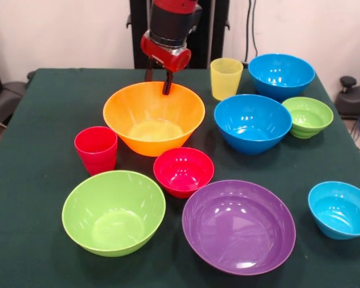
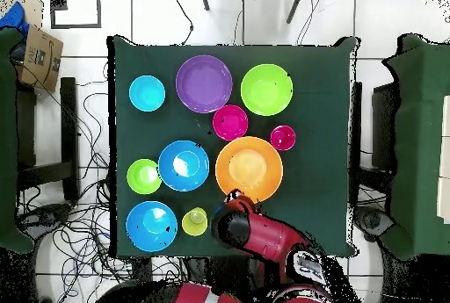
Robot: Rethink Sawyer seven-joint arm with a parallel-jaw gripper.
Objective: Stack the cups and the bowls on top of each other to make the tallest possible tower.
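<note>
All pieces stand apart on the green table; nothing is stacked. The large orange bowl [image 1: 153,120] [image 2: 250,169] is at the middle back. My gripper [image 1: 158,81] [image 2: 235,199] is open at its far rim, one finger outside and one inside. The red cup [image 1: 96,149] [image 2: 283,137] stands beside the orange bowl. The yellow cup [image 1: 226,78] [image 2: 195,221] stands at the back. The lime-green bowl [image 1: 114,212] [image 2: 266,90] and the purple bowl [image 1: 239,226] [image 2: 204,83] are at the front, with the small red bowl [image 1: 183,171] [image 2: 230,122] between them and the orange bowl.
Two medium blue bowls [image 1: 252,123] [image 1: 281,75] and a ribbed green bowl [image 1: 308,116] crowd the back right. A small blue bowl [image 1: 340,209] sits near the right edge. Cables and chairs surround the table [image 2: 325,185].
</note>
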